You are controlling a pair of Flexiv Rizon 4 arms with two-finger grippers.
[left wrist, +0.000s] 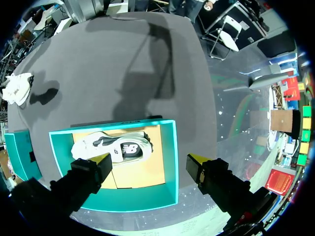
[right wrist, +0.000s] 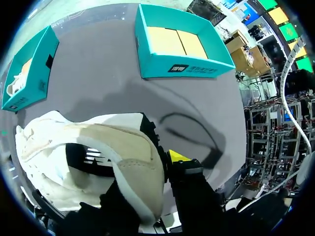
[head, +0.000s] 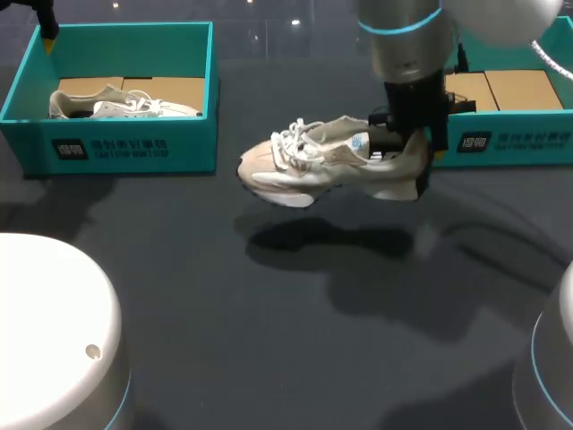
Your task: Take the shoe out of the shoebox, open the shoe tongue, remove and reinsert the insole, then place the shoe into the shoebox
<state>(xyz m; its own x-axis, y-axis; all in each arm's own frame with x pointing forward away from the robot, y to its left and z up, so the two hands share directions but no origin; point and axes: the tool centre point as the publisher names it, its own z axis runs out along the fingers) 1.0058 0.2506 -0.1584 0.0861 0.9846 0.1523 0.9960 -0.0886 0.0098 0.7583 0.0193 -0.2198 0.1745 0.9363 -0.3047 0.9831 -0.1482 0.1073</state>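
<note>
My right gripper (head: pixel 400 148) grips the heel of the pale shoe (head: pixel 309 161), holding it in the air over the worktop (head: pixel 269 340), just beside the right shoebox (head: pixel 506 141). My left gripper (left wrist: pixel 150 163) hangs wide open above the left shoebox (left wrist: pixel 171 157), where a second shoe (left wrist: pixel 113 147) lies.

Right arm (head: pixel 407 54) silver-grey, round, with a cyan ring (head: pixel 403 27) and black wrist block (head: pixel 416 103) — left gripper (left wrist: pixel 150 164) black with yellow tips (left wrist: pixel 104 158); white domed joint (head: pixel 54 331) cyan-edged with one small screw (head: pixel 92 351), thin white cable (head: pixel 553 55).
</note>
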